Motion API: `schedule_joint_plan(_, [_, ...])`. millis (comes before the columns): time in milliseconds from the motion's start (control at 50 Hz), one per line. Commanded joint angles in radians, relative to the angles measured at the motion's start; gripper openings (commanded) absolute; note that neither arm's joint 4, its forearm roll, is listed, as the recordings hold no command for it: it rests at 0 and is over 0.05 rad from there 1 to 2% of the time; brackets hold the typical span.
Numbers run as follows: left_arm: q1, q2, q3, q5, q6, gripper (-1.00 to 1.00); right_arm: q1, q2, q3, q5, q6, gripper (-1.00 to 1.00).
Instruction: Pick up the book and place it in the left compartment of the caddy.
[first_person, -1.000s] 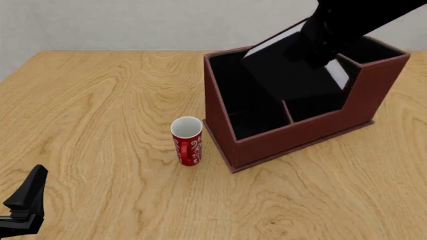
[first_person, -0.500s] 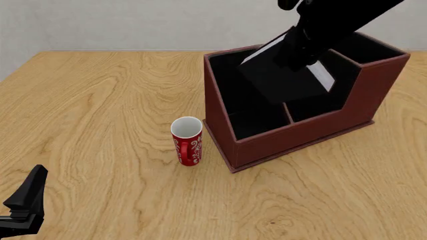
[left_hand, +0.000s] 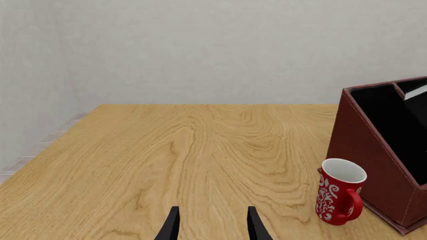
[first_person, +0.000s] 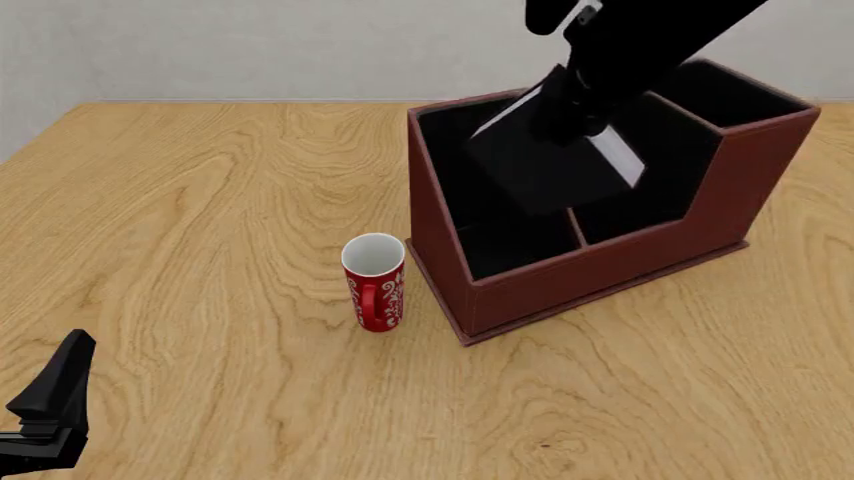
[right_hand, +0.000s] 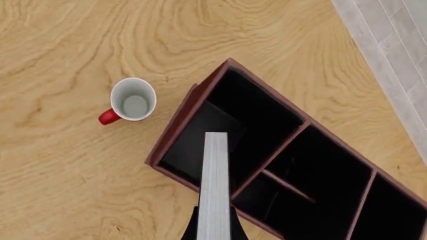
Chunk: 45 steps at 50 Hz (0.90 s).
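Note:
The black book (first_person: 541, 165) hangs tilted over the reddish-brown caddy (first_person: 601, 275), its white page edge (right_hand: 215, 175) facing the right wrist camera. My right gripper (first_person: 577, 105) is shut on the book's upper end, and its fingers (right_hand: 193, 231) show only as dark tips beside the pages. In the right wrist view the book is above the left compartment (right_hand: 257, 107), the long black section (first_person: 507, 245) beside the caddy's left wall. My left gripper (left_hand: 212, 231) is open and holds nothing, low over the table's near left corner (first_person: 47, 410), far from the caddy.
A red-and-white mug (first_person: 374, 280) stands upright just left of the caddy's front corner, also seen as a mug (right_hand: 133, 102) from above. Shorter split sections (first_person: 627, 215) lie right of the divider. A grey wall runs behind the table.
The right gripper has carried the book leftward across the caddy, from over the middle sections to above the left compartment. The left arm has not moved.

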Motion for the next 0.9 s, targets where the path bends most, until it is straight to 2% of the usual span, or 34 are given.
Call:
schedule_joint_plan(20, [0.000,0.000,0.000,0.000,0.000,1.00,0.012,0.025,-0.017,0.000,0.033,-1.00])
schedule_joint_plan(620, [0.000,0.000,0.000,0.000,0.000,1.00,0.010,0.093,-0.040,0.000,0.036,-1.00])
schedule_joint_plan(900, [0.000,0.000,0.000,0.000,0.000,1.00,0.015,0.131,-0.061,0.000,0.055,-1.00])
